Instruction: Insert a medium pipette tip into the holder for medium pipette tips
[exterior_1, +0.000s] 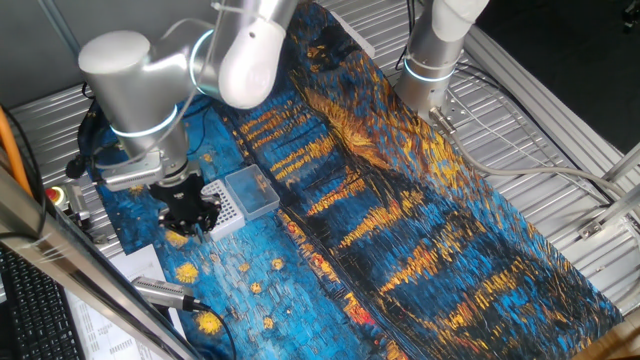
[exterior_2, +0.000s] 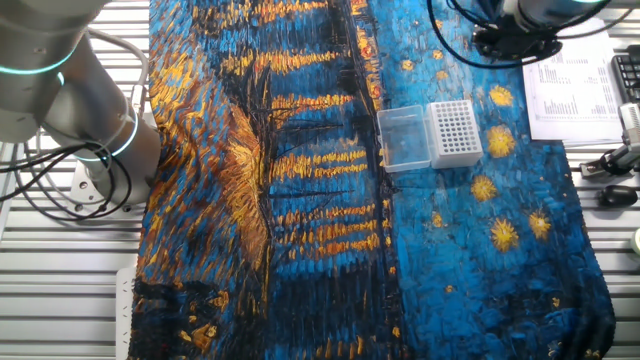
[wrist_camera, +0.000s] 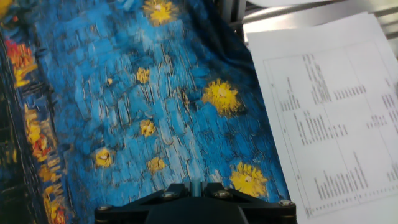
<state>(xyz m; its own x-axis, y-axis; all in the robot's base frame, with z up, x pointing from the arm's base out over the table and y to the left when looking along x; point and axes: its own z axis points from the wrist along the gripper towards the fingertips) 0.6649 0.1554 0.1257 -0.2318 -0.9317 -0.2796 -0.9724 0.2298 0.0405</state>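
A tabletop (exterior_2: 90, 290) of ribbed metal is covered by a cloth (exterior_2: 300, 200) printed with a blue and gold painting of a starry night over water. On the blue part of the cloth sits the holder (exterior_2: 456, 134), a small white square block whose top is a dense grid of dark holes. A clear plastic box (exterior_2: 404, 139) stands touching the holder's side, on the side toward the gold middle of the cloth.

In one fixed view the silver robot arm (exterior_1: 140, 80) bends down over the cloth edge, and its black pincer (exterior_1: 190, 212) hangs just beside the holder (exterior_1: 222, 205), on the side away from the clear box (exterior_1: 252, 191). The fingertips are dark and small there, so I cannot tell how far apart they stand.

In the hand view the pincer (wrist_camera: 196, 186) shows only as a black body at the bottom edge, with a thin pale blue piece rising between its two halves, possibly a pipette tip (wrist_camera: 196, 186); whether it is gripped I cannot tell. Below the camera lie blue cloth with yellow stars and a printed white paper sheet (wrist_camera: 329, 112). The holder is outside this view.
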